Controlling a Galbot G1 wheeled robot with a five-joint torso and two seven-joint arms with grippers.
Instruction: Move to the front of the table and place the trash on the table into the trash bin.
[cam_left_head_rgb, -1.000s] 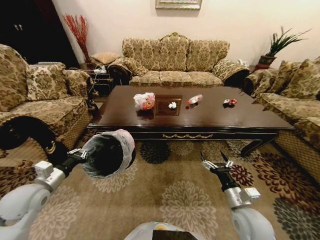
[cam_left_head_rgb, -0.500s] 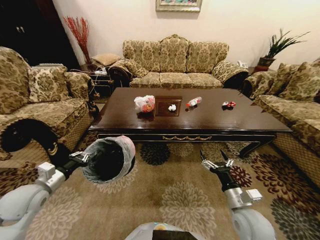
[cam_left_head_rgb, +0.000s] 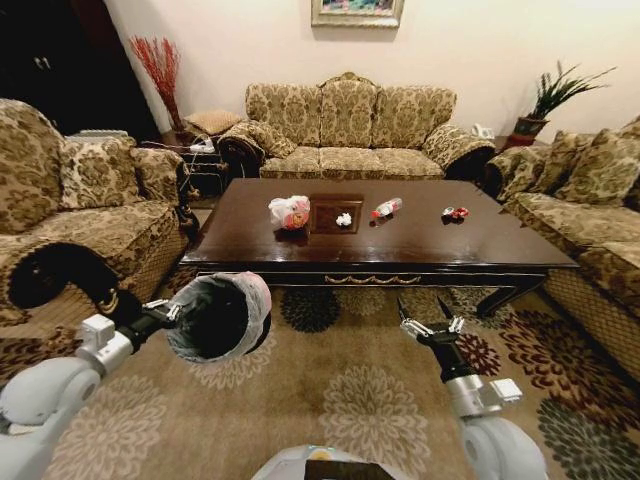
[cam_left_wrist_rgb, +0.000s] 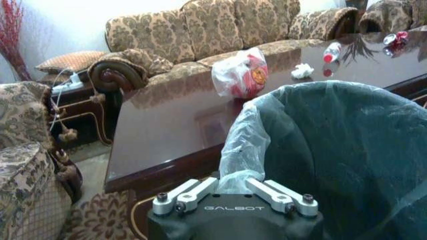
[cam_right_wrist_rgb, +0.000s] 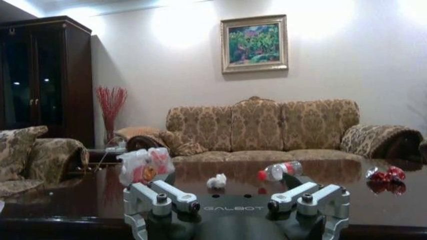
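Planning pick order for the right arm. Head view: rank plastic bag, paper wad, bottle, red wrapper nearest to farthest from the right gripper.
From the right gripper, open, low in front of the table:
1. Paper wad, centre, and bottle, just right of it: too close to call.
2. Red wrapper, right end, about level with those two; not clearly separable.
3. Plastic bag, left of centre, farthest.

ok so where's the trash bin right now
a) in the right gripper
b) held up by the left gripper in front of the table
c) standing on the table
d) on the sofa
b: the left gripper is clamped on the lined rim of the trash bin, holding it above the carpet in front of the table, while the right gripper is open and holds nothing.
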